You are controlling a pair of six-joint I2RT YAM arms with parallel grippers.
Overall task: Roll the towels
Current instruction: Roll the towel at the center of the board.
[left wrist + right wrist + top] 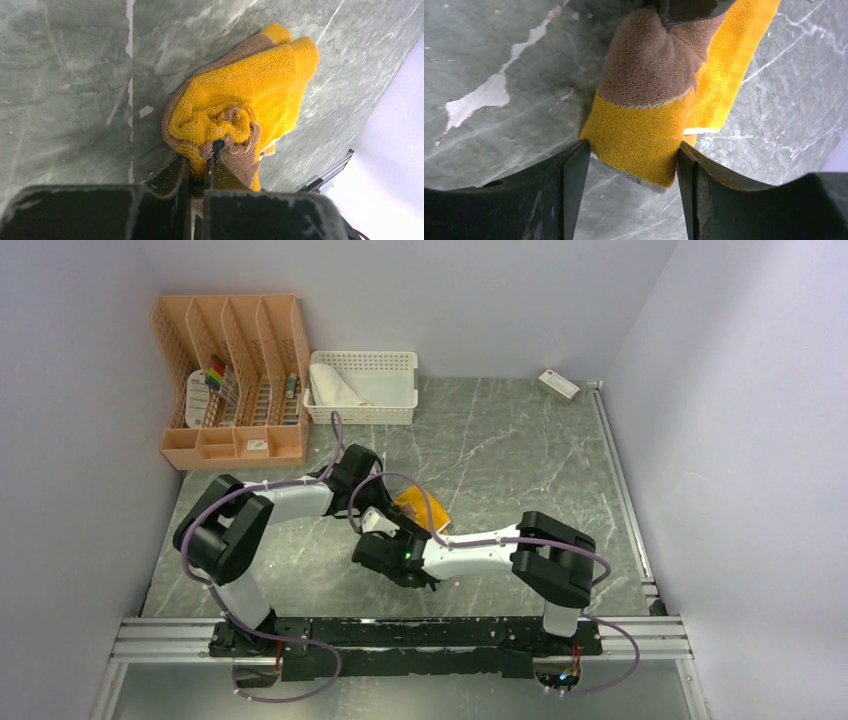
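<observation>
A mustard-yellow towel with brown patches (250,85) is bunched and partly lifted off the grey marble table. My left gripper (206,157) is shut on a gathered fold of it. From above, the towel (420,508) shows only as a small orange patch between the two wrists, next to the left gripper (383,517). Its hanging end (644,120) dips between the fingertips of my right gripper (634,150), which stands open around it, the cloth nearly filling the gap. The right gripper (403,540) sits just in front of the towel. A white towel (335,388) lies in the basket at the back.
A white lattice basket (400,365) stands at the back centre. To its left is an orange desk organiser (230,380) holding small items. A small box (558,386) lies at the back right corner. Walls close in the left, back and right sides.
</observation>
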